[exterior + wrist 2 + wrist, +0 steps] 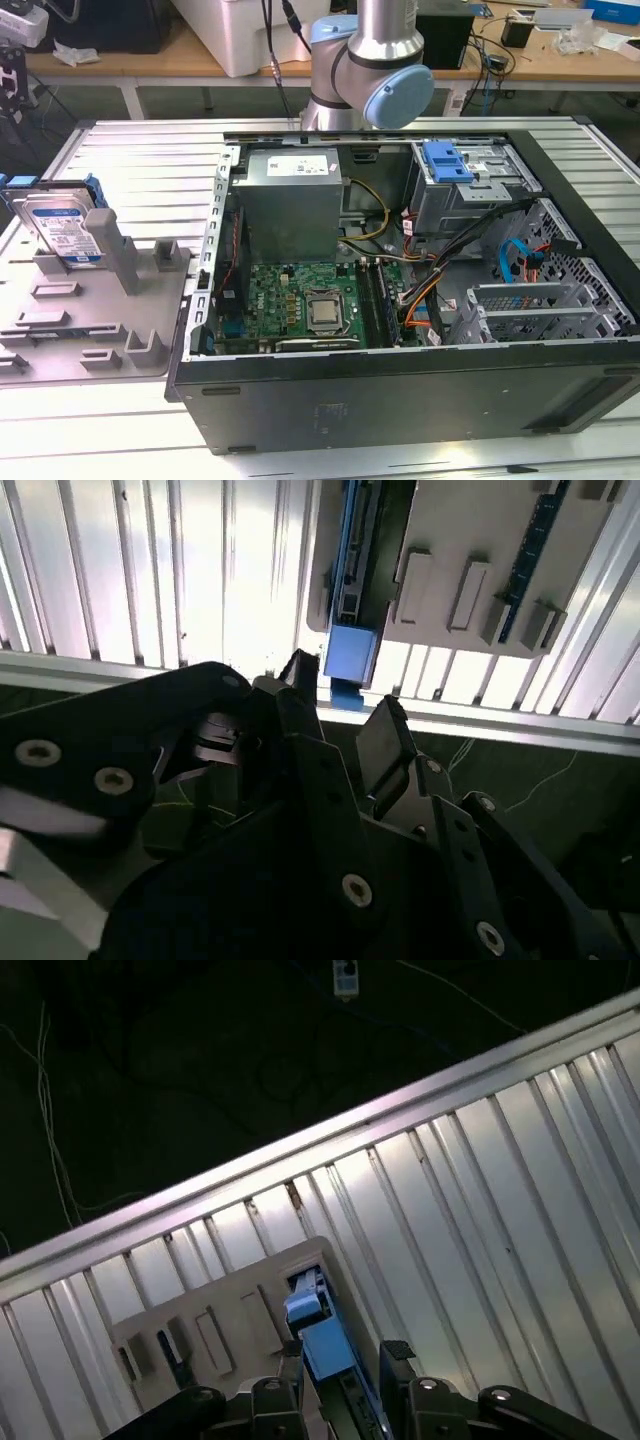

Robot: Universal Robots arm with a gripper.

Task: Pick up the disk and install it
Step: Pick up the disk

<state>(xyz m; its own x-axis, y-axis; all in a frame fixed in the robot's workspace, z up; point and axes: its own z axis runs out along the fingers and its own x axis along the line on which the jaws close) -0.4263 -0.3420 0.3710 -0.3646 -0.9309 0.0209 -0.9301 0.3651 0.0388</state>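
The disk point(62, 225) stands on edge in a grey holder point(100, 320) at the exterior view's left, its white-and-blue label facing out and a blue carrier frame around it. In both wrist views my gripper point(340, 705) point(345, 1360) is open, its two black fingertips point(397, 1353) apart. The disk's blue frame point(350, 650) point(322, 1335) shows in the gap between them, some way beyond the tips and untouched. The gripper holds nothing.
An open computer case point(400, 250) lies on the ribbed metal table point(130, 150) at the exterior view's right, with motherboard, power supply, cables and a drive cage with a blue latch point(447, 160). The arm's base point(370, 70) stands behind the case. The table edge and dark floor point(200, 1060) lie near the holder.
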